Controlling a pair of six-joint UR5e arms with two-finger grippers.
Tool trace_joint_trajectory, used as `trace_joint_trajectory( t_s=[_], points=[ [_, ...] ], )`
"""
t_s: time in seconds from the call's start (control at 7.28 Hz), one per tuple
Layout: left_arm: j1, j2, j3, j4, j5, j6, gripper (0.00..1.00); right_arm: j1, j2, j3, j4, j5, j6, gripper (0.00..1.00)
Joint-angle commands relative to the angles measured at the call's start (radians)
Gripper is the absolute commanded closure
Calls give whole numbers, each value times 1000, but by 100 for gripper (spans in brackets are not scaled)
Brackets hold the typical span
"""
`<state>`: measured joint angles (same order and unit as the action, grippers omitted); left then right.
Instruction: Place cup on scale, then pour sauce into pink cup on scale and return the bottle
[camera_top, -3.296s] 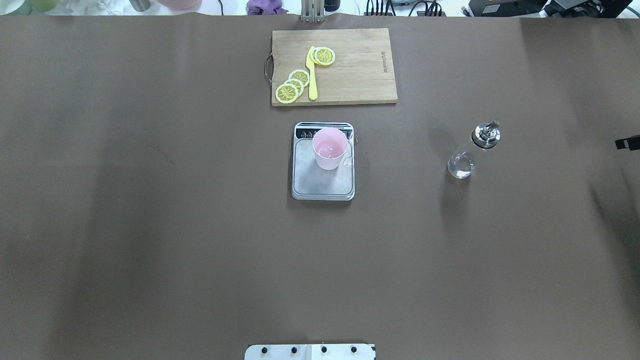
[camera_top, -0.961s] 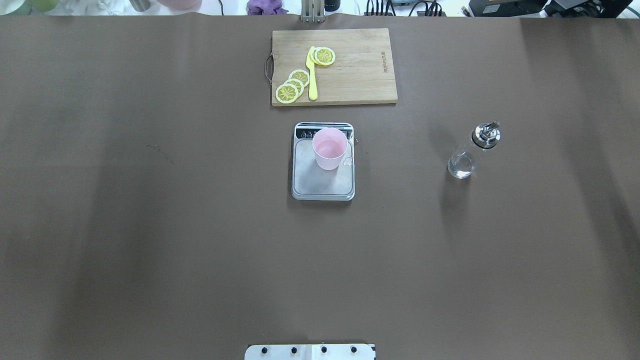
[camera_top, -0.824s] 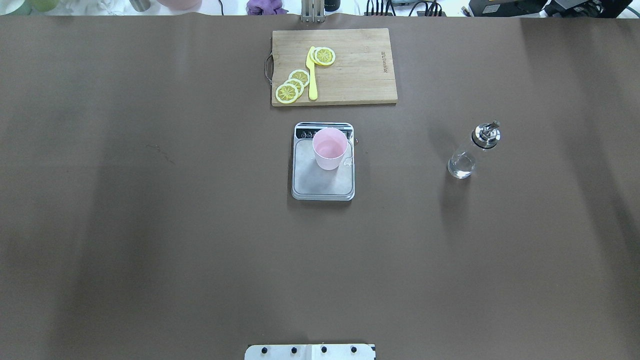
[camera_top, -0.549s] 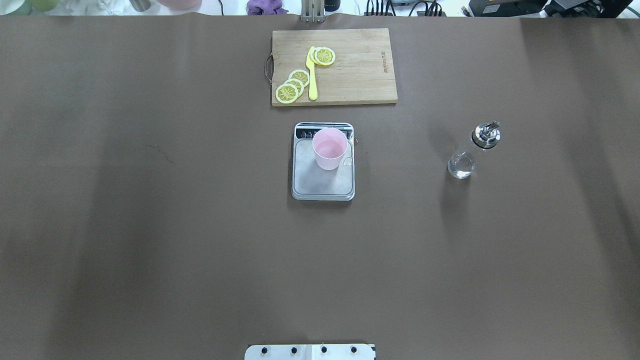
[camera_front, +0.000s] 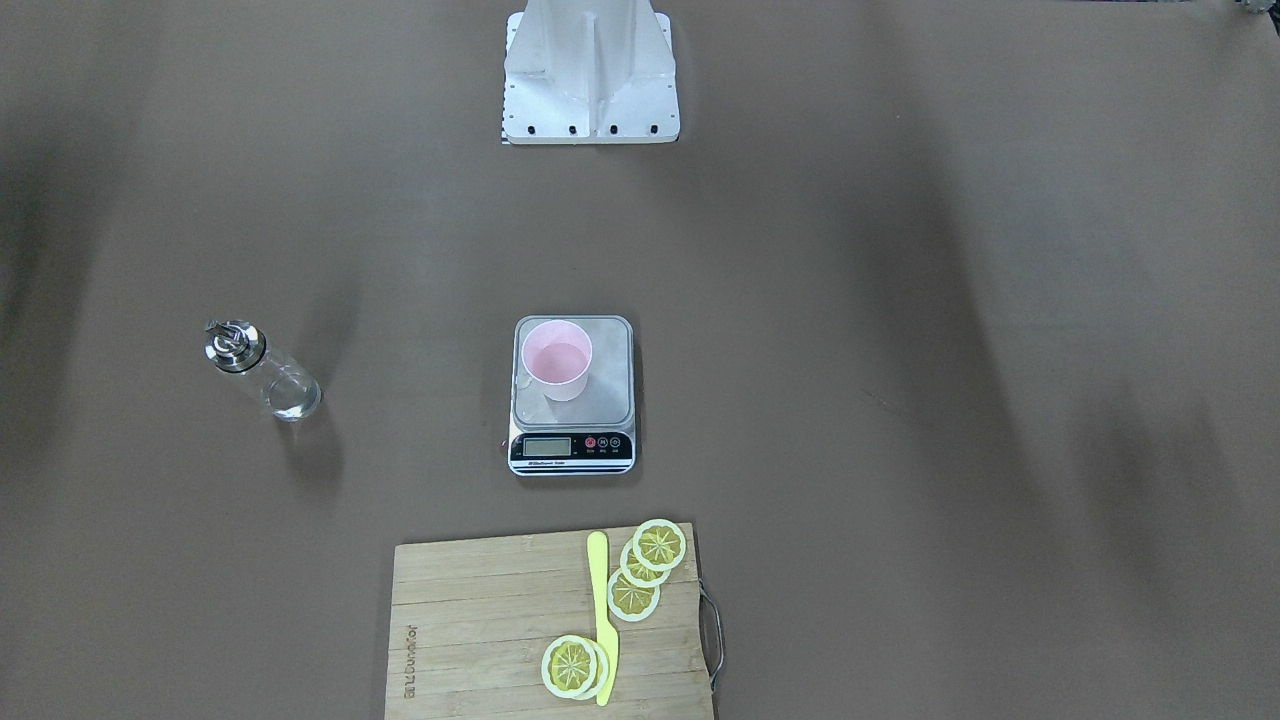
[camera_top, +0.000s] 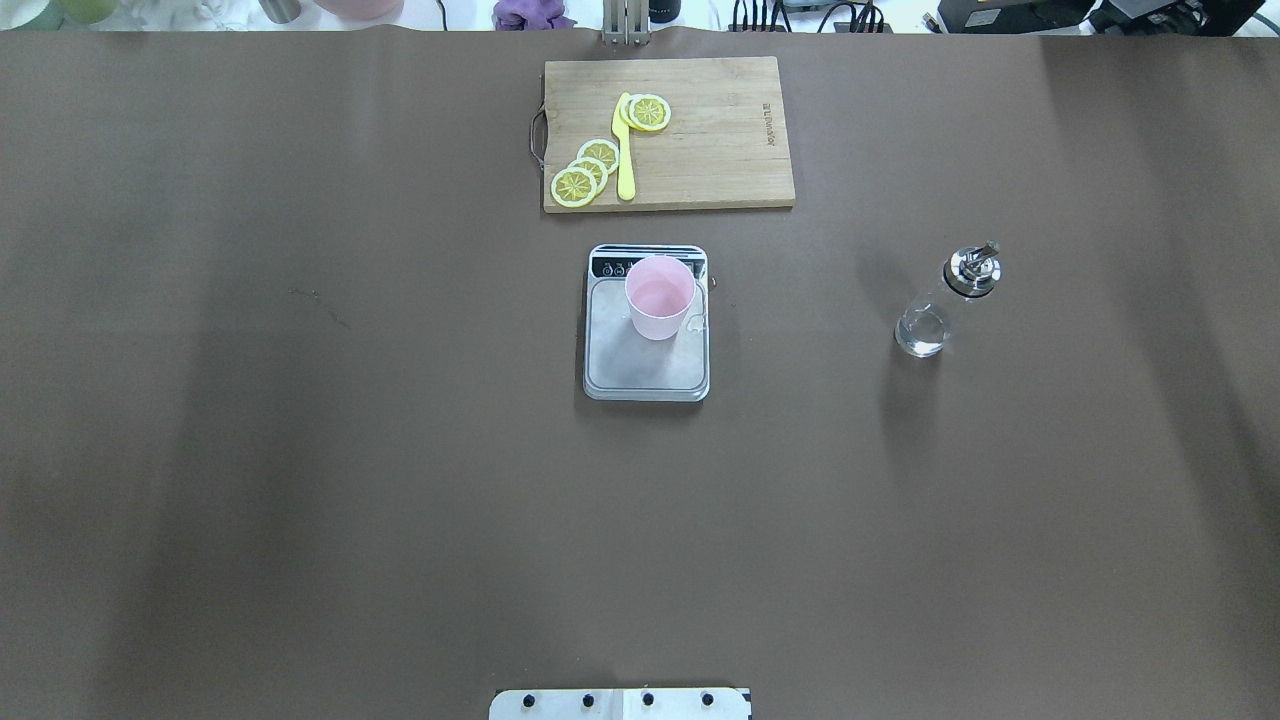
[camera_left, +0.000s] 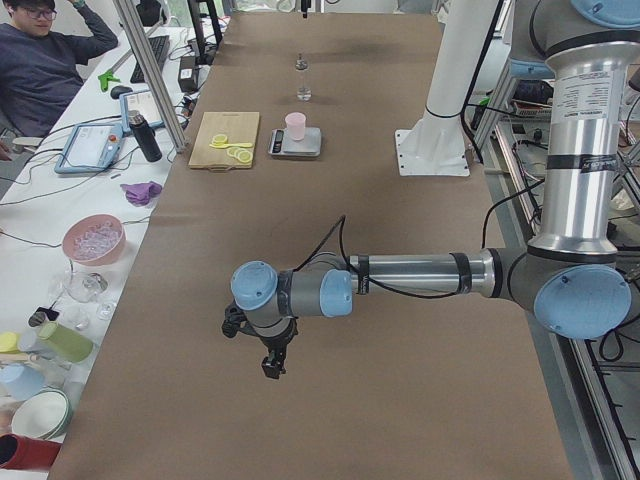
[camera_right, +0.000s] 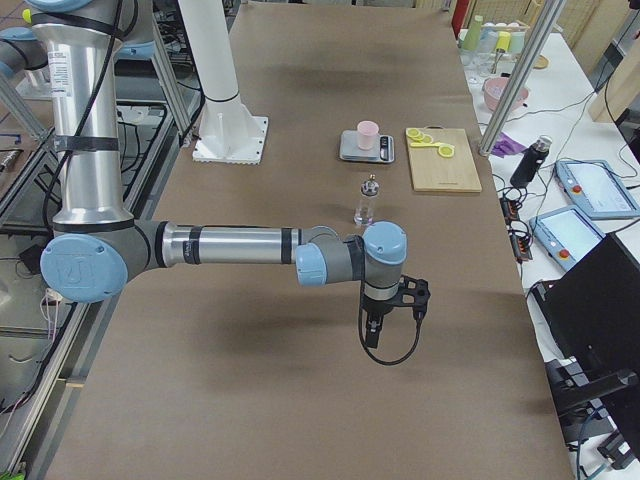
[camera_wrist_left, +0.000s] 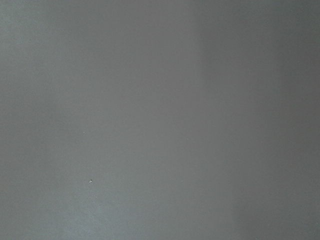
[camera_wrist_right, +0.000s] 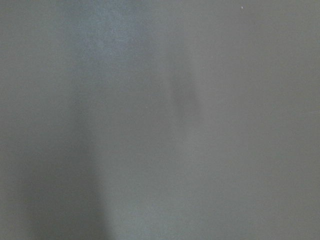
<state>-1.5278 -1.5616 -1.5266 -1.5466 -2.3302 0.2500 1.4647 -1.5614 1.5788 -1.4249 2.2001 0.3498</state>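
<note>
Evidently I'm finished: cup (camera_top: 659, 300) on the scale (camera_top: 640, 372) for weighing, bottle (camera_top: 925, 325) upright well aside, left arm (camera_left: 400, 275) and right arm (camera_right: 240, 245) parked clear, though I cannot tell their jaws' state.

The cup (camera_top: 659, 297) stands on the scale (camera_top: 646, 372), bottle (camera_top: 932, 312) well apart.

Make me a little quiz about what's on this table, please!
1. True or false: the pink cup stands on the scale.
2. In the overhead view, where is the bottle? A) left of the scale B) right of the scale C) on the scale
3. Fill in: the yellow knife lies on the cutting board among slices of ____.
Key: 1 true; 2 B; 3 lemon.
</note>
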Motion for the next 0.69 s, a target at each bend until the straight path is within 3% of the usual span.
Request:
trace_joint_trajectory(
  t_s=[0.0, 0.55],
  points=[
    [0, 0, 0, 3, 0, 0, 2, -6, -5, 7, 0, -2, 0, 0],
    [0, -1, -1, 10, -1, 0, 2, -20, -3, 7, 0, 1, 0, 0]
  ],
)
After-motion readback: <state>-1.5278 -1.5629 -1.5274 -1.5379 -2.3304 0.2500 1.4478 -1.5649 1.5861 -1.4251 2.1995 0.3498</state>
